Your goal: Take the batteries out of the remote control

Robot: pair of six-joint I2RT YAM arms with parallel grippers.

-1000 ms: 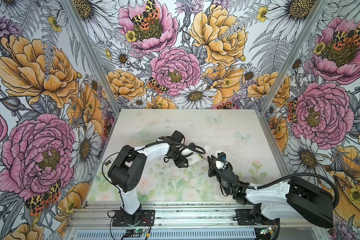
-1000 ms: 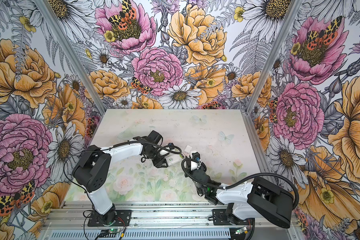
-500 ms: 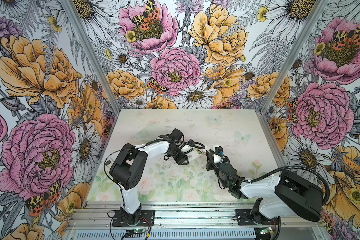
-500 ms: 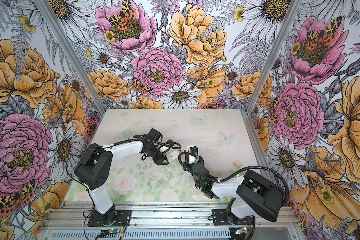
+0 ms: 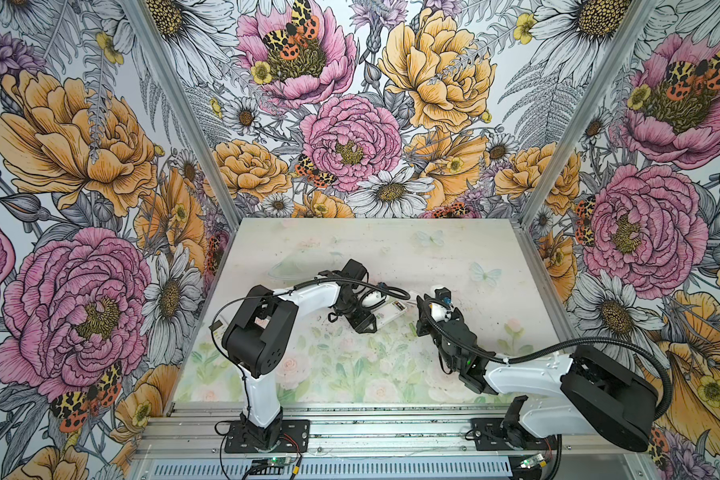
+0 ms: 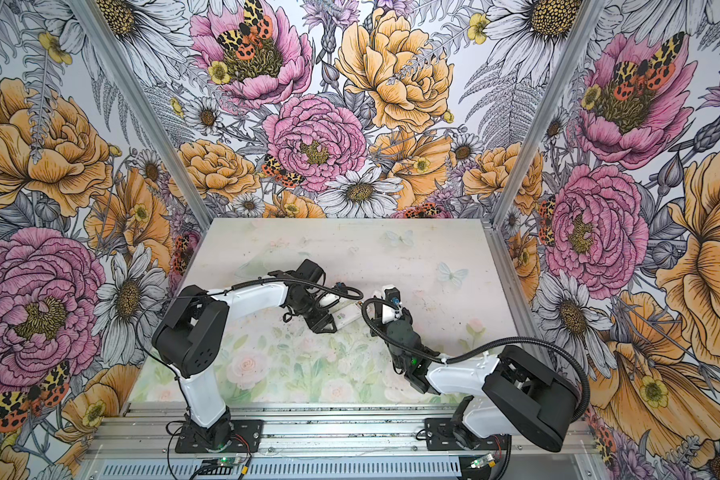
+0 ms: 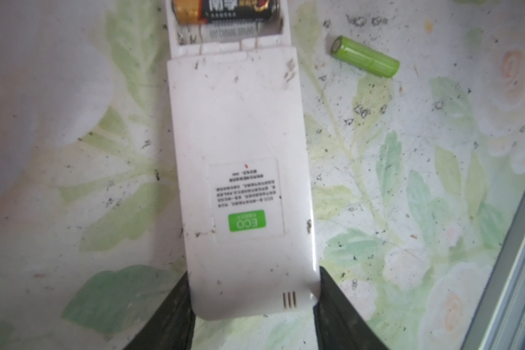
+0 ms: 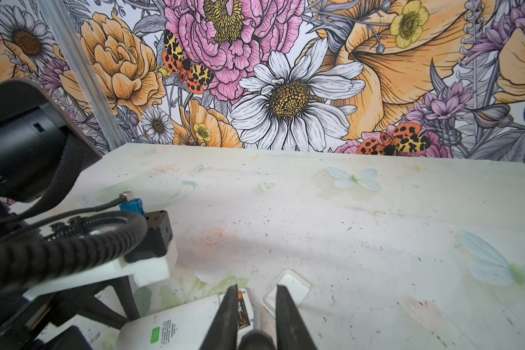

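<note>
Looking down in both top views: white remote control (image 5: 393, 309) flat on the table (image 5: 350, 249), left gripper (image 5: 364, 323) at one end, right gripper (image 5: 420, 318) at the other, batteries just discernible in the left view.

Seen from the left wrist only: left gripper clamped across the remote control's end, black gold-ended battery (image 7: 225, 10) seated in the open compartment, lime green battery (image 7: 365, 60) loose on the table nearby.

From the right wrist: right gripper's fingers (image 8: 229, 306) nearly together over that compartment, any pinched object not discernible, detached cover (image 8: 294, 286) just beside, lime green battery out of frame.
</note>
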